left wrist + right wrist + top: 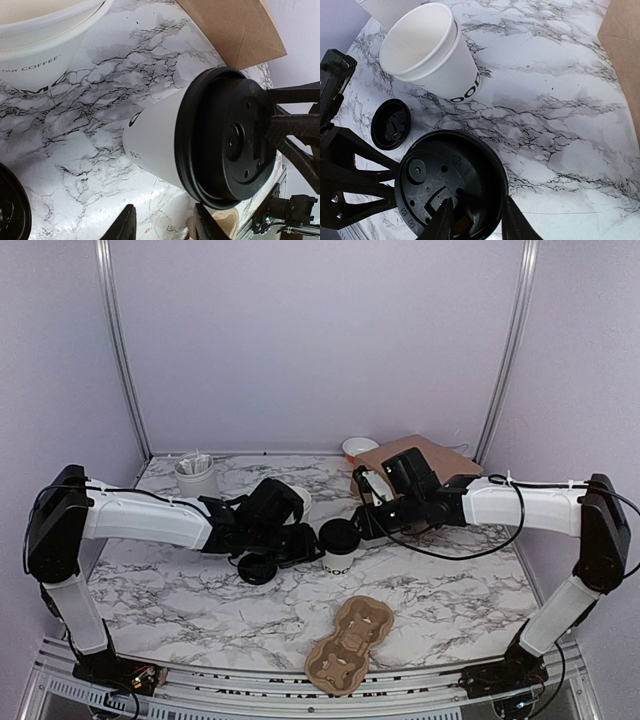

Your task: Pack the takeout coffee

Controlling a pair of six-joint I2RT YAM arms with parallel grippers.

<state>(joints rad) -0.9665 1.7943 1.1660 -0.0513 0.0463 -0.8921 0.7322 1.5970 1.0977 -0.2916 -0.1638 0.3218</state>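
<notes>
The takeout coffee (338, 558) stands upright mid-table, a white paper cup with black lettering and a black lid (338, 533). My left gripper (310, 543) sits just left of it. In the left wrist view the left gripper (165, 222) is open and empty, with the cup (160, 140) just beyond the fingertips. My right gripper (362, 525) reaches in from the right. In the right wrist view the right gripper (477, 222) straddles the near rim of the lid (450, 175): one finger over the lid's top, the other outside the rim, with a gap still showing.
A second, lidless white cup (435, 55) stands behind the left wrist, and a loose black lid (258, 568) lies beside it. A brown cardboard cup carrier (350, 645) lies at the front edge. A brown paper bag (425, 452), a small bowl (358, 447) and a canister of sticks (196, 478) line the back.
</notes>
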